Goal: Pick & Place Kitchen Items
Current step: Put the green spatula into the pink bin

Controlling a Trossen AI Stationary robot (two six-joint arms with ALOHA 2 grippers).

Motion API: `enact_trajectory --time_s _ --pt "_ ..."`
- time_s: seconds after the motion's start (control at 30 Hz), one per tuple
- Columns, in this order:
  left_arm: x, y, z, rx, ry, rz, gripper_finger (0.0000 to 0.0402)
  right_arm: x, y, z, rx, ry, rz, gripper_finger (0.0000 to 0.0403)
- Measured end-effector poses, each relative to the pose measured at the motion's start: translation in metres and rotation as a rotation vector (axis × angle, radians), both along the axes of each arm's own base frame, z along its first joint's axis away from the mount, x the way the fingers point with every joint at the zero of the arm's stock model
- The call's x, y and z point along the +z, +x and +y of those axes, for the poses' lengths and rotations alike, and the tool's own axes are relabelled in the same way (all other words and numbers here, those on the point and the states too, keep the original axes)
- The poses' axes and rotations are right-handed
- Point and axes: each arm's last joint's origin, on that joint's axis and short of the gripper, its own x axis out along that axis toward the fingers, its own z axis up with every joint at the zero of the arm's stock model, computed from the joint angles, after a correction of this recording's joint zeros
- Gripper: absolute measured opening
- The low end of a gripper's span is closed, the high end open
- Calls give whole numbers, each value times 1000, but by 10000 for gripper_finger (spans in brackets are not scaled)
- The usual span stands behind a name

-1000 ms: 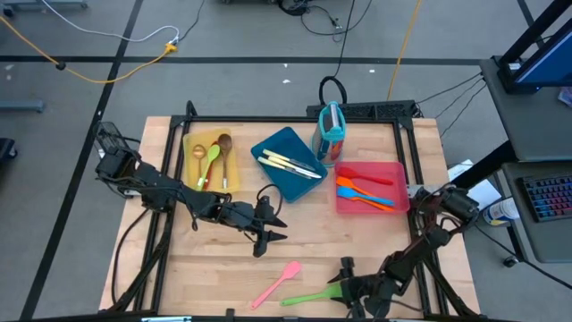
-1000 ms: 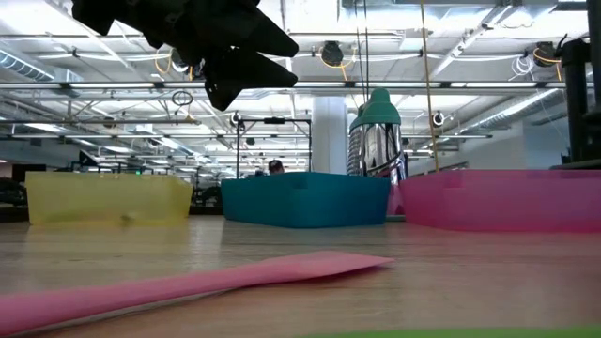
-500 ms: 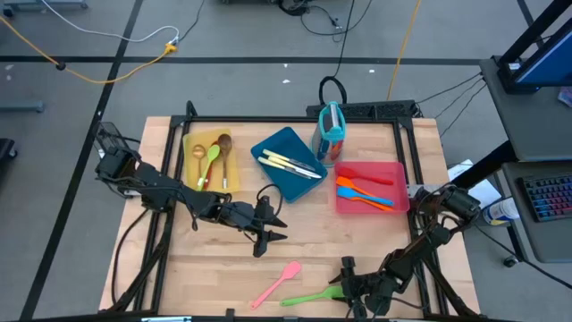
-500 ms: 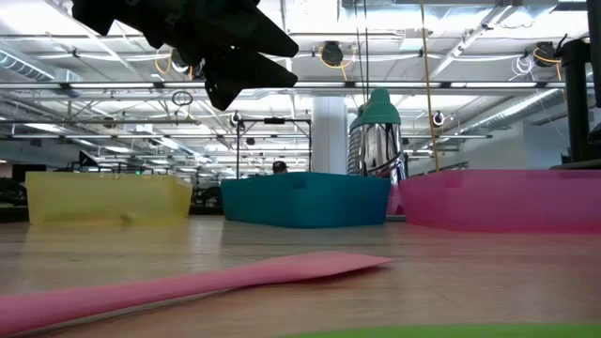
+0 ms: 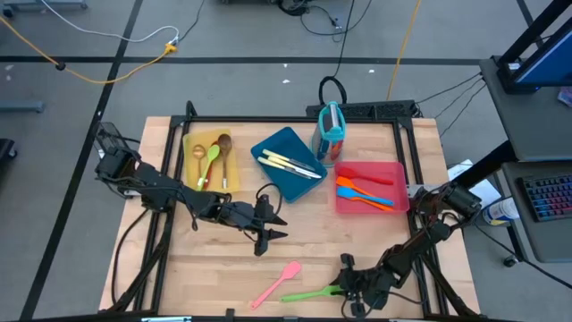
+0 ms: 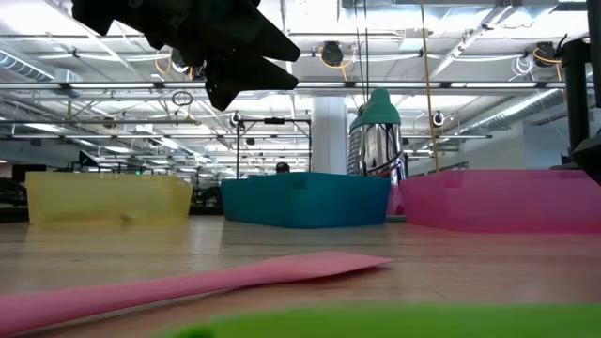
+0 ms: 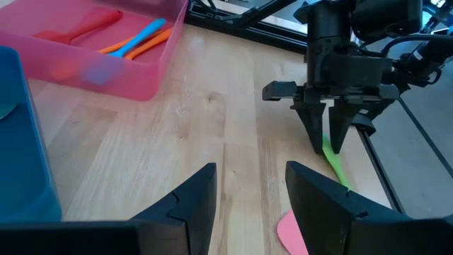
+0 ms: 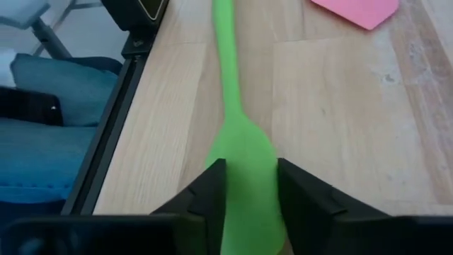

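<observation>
High view, sorted so far: the yellow tray (image 5: 189, 143) at upper left holds wooden spoons (image 5: 223, 145) and a green spoon (image 5: 211, 159); the blue tray (image 5: 299, 188) in the centre holds cream-handled knives (image 5: 288, 164); the red tray (image 5: 398, 206) at centre right holds red, blue and orange spatulas (image 5: 362, 191).
Holder: the teal holder (image 5: 332, 128) stands upright behind the blue tray; what it holds is too small to tell.
Left to place: 2 items lie on the bare table (image 5: 214, 259) at lower centre, a pink spatula (image 5: 277, 283) and a green spatula (image 5: 309, 293) just beside it.
Right gripper: the right gripper (image 5: 349, 287) sits at the lower edge, its fingers (image 8: 212, 195) straddling the broad end of the green spatula (image 8: 243, 159); they look closed against it, though a firm grip is not certain.
Left gripper: the left gripper (image 5: 271, 226) hangs released above mid-table, holding nothing.
Progress: most items appear binned; judging by kind, the green one likely belongs in the red tray, the pink one afterward.
</observation>
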Motion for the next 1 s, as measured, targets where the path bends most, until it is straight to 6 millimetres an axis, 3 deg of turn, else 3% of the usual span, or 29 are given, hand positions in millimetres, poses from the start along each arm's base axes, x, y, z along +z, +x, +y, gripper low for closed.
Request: enact_trajectory --time_s 0.43,0.67,1.0 --pt "0 0 0 -1 2 0 175 10 7 9 96 15 -163 71" --pt "-1 0 0 -7 14 4 175 15 10 12 110 37 -216 14" --pt "-1 0 0 -17 35 1 175 24 12 14 122 37 -277 11"
